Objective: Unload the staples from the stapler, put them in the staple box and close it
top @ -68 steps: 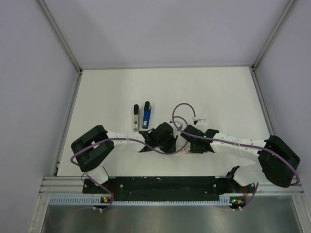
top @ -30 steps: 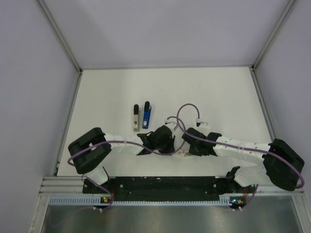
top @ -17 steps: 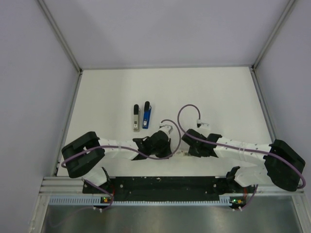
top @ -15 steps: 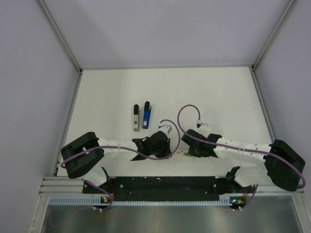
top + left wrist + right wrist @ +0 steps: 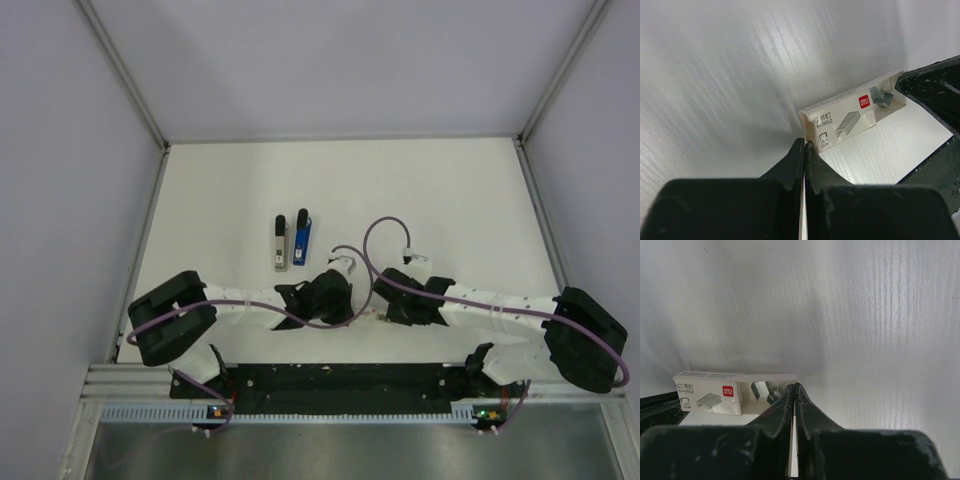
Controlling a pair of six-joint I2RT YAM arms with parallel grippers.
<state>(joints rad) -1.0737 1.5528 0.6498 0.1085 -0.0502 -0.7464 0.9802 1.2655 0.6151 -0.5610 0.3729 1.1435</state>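
Note:
The blue stapler [image 5: 302,240] lies on the white table [image 5: 450,200], left of centre and beyond both wrists. It is out of both wrist views. A white staple carton [image 5: 840,121] with a red logo lies between the two grippers. Silvery staples [image 5: 881,96] show at its open end. My left gripper [image 5: 804,145] is shut and empty, its tips at the carton's closed near corner. My right gripper [image 5: 794,386] is shut and empty, its tips against the open end beside the staples [image 5: 763,390]. The carton [image 5: 710,397] is partly hidden under the wrists in the top view.
A second stapler, grey with a black top, lies parallel to the blue one, just left of it. Purple cables loop over both wrists [image 5: 385,235]. Grey walls enclose the table on three sides. The arms' black base rail [image 5: 330,380] runs along the near edge.
The left arm has drawn back toward the near edge, its elbow swinging left. The right wrist has edged slightly left. Both grippers stayed shut; the two staplers have not moved.

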